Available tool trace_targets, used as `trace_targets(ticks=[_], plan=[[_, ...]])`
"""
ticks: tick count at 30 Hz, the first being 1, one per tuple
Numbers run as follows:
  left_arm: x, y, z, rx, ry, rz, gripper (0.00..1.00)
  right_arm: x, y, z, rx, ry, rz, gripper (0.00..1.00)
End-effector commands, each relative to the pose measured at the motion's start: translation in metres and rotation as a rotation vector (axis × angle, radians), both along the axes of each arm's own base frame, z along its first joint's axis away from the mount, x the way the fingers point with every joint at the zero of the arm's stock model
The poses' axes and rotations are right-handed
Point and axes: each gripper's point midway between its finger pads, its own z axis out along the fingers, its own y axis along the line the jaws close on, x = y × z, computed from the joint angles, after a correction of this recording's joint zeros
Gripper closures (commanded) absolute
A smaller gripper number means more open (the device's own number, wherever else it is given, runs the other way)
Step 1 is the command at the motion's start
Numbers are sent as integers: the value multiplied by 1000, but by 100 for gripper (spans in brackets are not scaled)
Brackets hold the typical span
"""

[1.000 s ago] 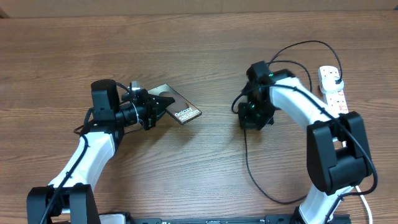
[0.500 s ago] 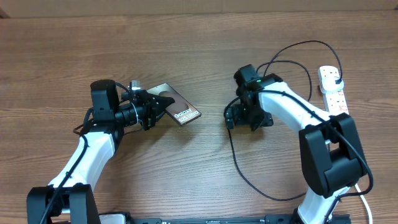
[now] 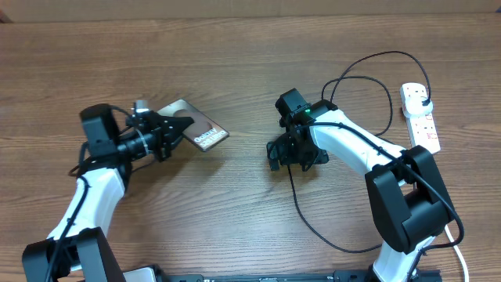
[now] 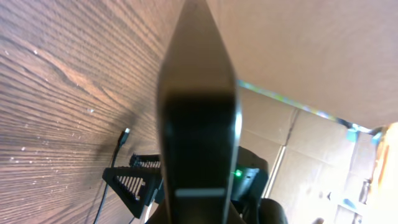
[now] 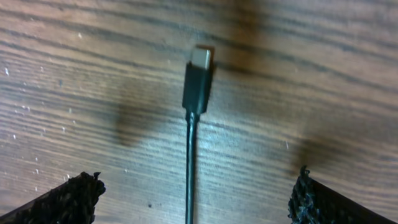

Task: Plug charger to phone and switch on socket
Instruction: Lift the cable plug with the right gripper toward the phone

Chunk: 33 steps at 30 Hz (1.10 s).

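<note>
- We see a wooden desk that carries everything, with both arms reaching over it from the near edge.
- The right gripper hovers low near the middle of the desk. In the right wrist view its jaws stand wide apart, with a dark pad at each lower corner, and they grip nothing.
- The left gripper is on the left side of the desk, its jaws clamped on one end of the phone.
- The charger is a thin black cable. It loops from the power strip round the far side of the right arm and passes beneath the right gripper. From there it sweeps toward the near edge and back to the right.
- The phone points from the left gripper toward the middle of the desk, well apart from the right gripper. Its face with white lettering and a brownish oval is turned up. In the left wrist view it shows edge-on. It is held up off the desk.
- The power strip is white with orange-red switches and lies at the right edge of the desk, well apart from the phone.
- The white plug sits in the far end of the power strip.
- The connector tip lies flat on the desk between the open jaws, touching neither pad. Its metal end points away from the wrist camera, and it is not yet in the phone.
</note>
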Motion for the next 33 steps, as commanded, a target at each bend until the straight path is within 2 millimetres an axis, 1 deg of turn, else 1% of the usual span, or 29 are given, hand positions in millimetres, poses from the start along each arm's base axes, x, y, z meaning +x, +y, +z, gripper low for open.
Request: trace_targets(ticks=[1,4,7,8,13,15,16,18,20,22,24,25,27,30,31,33], plan=[[-8,-1,10,-59,-61,-87,96,-5,1,-6,-35,-19,24,2],[-9,-3,6,-69,-60,-108,96,-13,3,-14,-59,-20,42,6],[-11,-5,3,-88,-55,-128,96,-21,-1,-22,-102,-21,18,7],[-11,-5,2,-91,-51,-130,96,-22,-1,-23,-107,-22,19,9],[-10,-4,-1,-82,-49,-124,96,-25,0,-25,-109,-22,26,43],[-9,-4,-2,-78,-48,-120,96,-23,-1,-26,-116,-34,20,50],[-9,-3,-3,-75,-46,-116,96,-21,-5,-28,-133,-47,3,51],[-9,-3,-3,-74,-46,-115,96,-20,-10,-31,-156,-64,-7,56],[-9,-3,-3,-74,-46,-115,96,-21,-13,-35,-167,-72,-11,65],[-9,-3,-3,-74,-46,-115,96,-20,-15,-39,-174,-86,-15,75],[-9,-3,-3,-73,-46,-114,96,-18,-17,-39,-186,-97,-28,92],[-9,-3,-3,-74,-46,-115,96,-18,-18,-39,-188,-98,-33,96],[-9,-4,-3,-76,-47,-117,96,-20,-17,-39,-183,-87,-52,96],[-12,-6,1,-94,-56,-140,96,-27,-9,-37,-138,-44,-49,96],[-13,-7,2,-97,-65,-149,96,-28,-5,-34,-118,-32,-49,96],[-14,-7,4,-94,-90,-163,96,-28,6,-22,-57,-18,-42,96]])
